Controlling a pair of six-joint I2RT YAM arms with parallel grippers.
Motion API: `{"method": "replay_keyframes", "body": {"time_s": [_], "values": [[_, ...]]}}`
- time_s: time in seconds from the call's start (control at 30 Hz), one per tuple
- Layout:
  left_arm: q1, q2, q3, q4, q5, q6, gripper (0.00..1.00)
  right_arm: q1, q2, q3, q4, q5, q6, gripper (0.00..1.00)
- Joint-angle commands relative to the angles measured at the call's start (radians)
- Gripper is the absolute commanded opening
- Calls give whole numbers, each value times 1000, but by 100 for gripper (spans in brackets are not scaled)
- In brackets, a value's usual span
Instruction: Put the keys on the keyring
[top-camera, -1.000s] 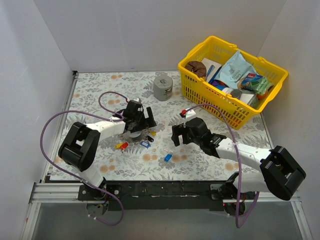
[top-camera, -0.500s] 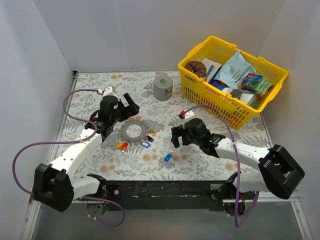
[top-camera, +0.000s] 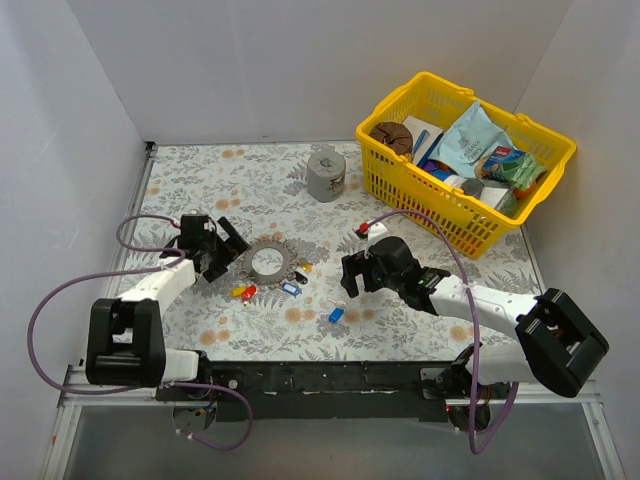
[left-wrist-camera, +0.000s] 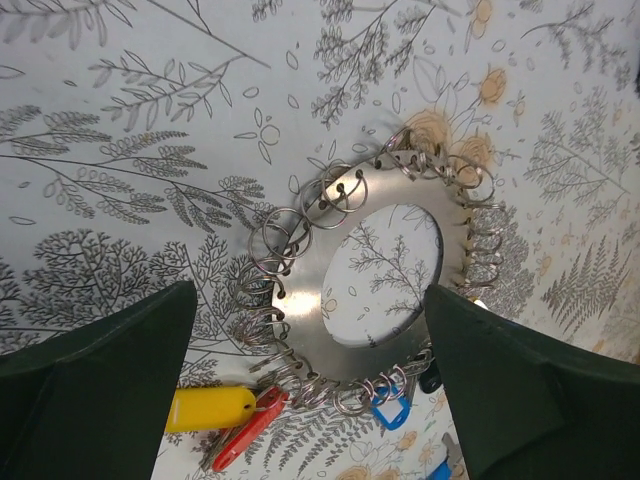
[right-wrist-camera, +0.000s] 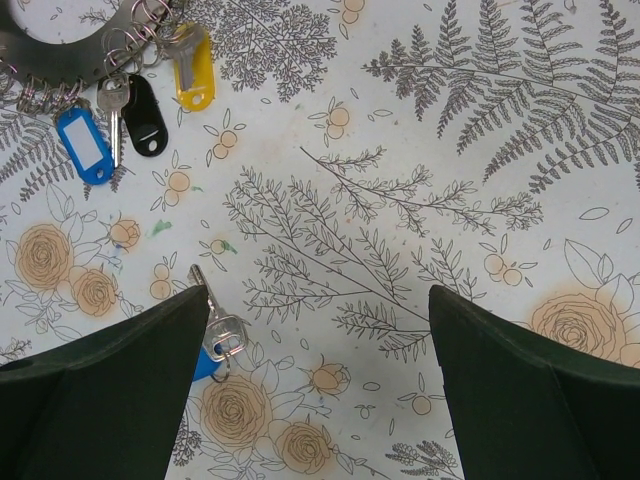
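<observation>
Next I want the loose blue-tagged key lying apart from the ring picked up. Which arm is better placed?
Right. The right pincer, open, hovers just beside the small blue-tagged metal key, which shows in its wrist view. The left pincer sits beyond the flat grey metal ring, farther off.

Table cover (top-camera: 400, 335): white ground, grey botanical print (ferns, branching trees, leaf sprigs), scattered tan-orange roses and small orange berries.
Keyring (left-wrist-camera: 308, 285): plain silver-grey metal; the small rings on its edge are the same grey.
Keys, left wrist view: yellow head (left-wrist-camera: 210, 408), red head (left-wrist-camera: 245, 435), blue head (left-wrist-camera: 388, 408).
Keys, right wrist view: blue head with white label (right-wrist-camera: 85, 148), black head (right-wrist-camera: 146, 120), yellow head (right-wrist-camera: 193, 70); loose key (right-wrist-camera: 215, 345), blue head, silver blade.
Basket (top-camera: 400, 180): bright yellow lattice.
Can (top-camera: 325, 175): matt grey.
Left fingers (left-wrist-camera: 90, 380) and right fingers (right-wrist-camera: 100, 390): black.
Arms (top-camera: 480, 300): white links, black joints.
Cables (top-camera: 60, 300): purple.
</observation>
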Motion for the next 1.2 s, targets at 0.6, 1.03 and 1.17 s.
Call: {"method": "replay_keyframes", "body": {"time_s": [0.6,1.03,1.17], "values": [[6,40,-80,181,248,-29,95,-3,40,57,9,-2,-31,98],[6,28,32,25,28,83,97,-3,27,77,-13,1,-44,97],[6,46,55,23,19,89,96,-2,23,78,-20,1,-43,97]]}}
